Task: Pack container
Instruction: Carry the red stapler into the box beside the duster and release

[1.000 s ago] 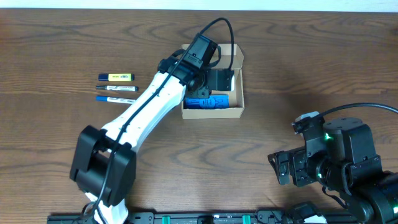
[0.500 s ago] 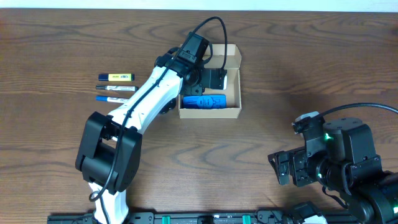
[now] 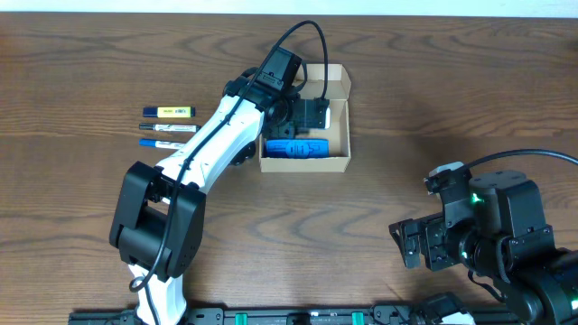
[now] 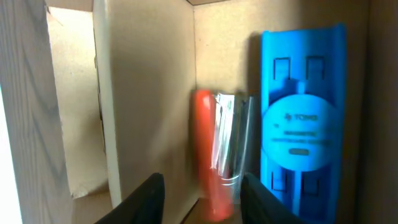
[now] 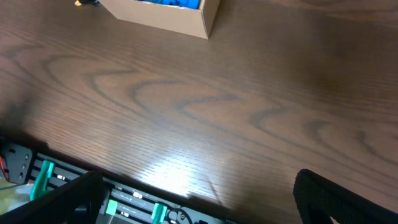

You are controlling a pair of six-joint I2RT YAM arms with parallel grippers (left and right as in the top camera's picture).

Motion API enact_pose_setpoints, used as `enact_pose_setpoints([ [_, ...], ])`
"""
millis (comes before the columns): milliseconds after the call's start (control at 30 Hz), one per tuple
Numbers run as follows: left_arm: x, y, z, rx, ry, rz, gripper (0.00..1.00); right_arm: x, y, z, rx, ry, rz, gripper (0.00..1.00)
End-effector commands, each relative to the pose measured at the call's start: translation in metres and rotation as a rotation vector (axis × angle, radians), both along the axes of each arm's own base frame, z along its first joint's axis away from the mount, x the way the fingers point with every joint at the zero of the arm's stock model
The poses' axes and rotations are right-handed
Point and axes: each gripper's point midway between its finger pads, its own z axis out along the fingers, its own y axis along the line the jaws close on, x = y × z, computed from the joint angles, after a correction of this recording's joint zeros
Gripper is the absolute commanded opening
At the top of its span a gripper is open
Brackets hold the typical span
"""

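The container point(image 3: 347, 94), a tan cardboard box with its flap open, stands at the table's far middle. In it lie a blue plastic case point(image 3: 296, 146) and an orange-capped pen point(image 4: 205, 124), side by side. My left gripper point(image 3: 312, 116) reaches down into the box. In the left wrist view its jaws point(image 4: 202, 194) are open, apart on either side of the blurred pen's near end. Three pens point(image 3: 170, 127) lie in a row on the table left of the box. My right gripper point(image 3: 412, 244) is open and empty at the near right, far from the box point(image 5: 168, 22).
The left arm stretches from the near left across to the box, passing beside the pens. A black rail with green clips point(image 5: 130, 202) runs along the table's near edge. The brown wood table point(image 3: 433, 108) shows between the box and the right arm.
The left arm swung a little to the left and the box shifted slightly left with it. The right arm has not moved.
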Motion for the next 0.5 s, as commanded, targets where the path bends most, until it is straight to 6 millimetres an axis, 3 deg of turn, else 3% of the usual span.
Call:
enact_pose_setpoints([
  [0, 0.006, -0.003, 0.005, -0.025, -0.005, 0.010, 0.43, 0.000, -0.001, 0.000, 0.006, 0.005, -0.013, 0.99],
  [167, 0.008, -0.004, 0.011, -0.057, 0.000, 0.068, 0.45, 0.000, -0.001, 0.000, 0.006, 0.005, -0.013, 0.99],
  [233, 0.009, -0.006, 0.023, -0.089, -0.001, 0.119, 0.45, 0.000, -0.001, 0.000, 0.006, 0.005, -0.013, 0.99],
  [467, -0.002, 0.002, 0.110, -0.266, -0.046, 0.324, 0.58, 0.000, -0.001, 0.000, 0.006, 0.005, -0.013, 0.99],
])
